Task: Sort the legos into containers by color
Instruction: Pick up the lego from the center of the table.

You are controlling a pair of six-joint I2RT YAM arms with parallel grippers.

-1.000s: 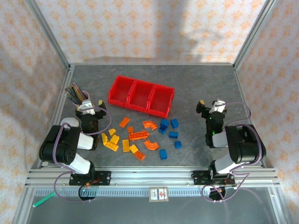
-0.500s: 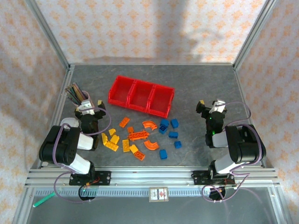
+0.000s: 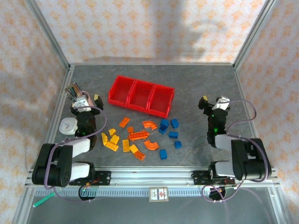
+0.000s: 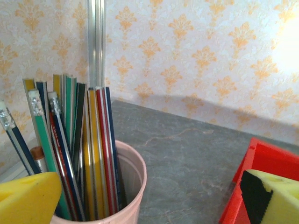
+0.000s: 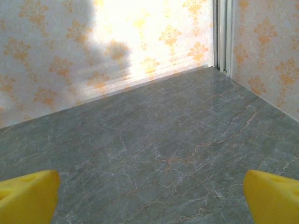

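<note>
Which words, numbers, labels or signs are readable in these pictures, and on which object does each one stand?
No text is readable.
Small white tag with red marks on the aluminium front rail: too small to read.
Coloured pencils in the pink plastic cup: no legible print.
Bright red plastic bins and small plastic bricks: no lettering seen.

left arm (image 3: pixel 70 148) unfolded: elbow dropped toward the near rail (image 3: pixel 154 176), forearm stretched forward. left gripper (image 3: pixel 87 100) shifted up and left, now closer to the pink pencil cup (image 3: pixel 74 91). white round object (image 3: pixel 68 126) beside that arm more exposed. right arm (image 3: pixel 240 151) likewise lowered and extended; right gripper (image 3: pixel 213 102) moved slightly farther out and rightward.
</note>
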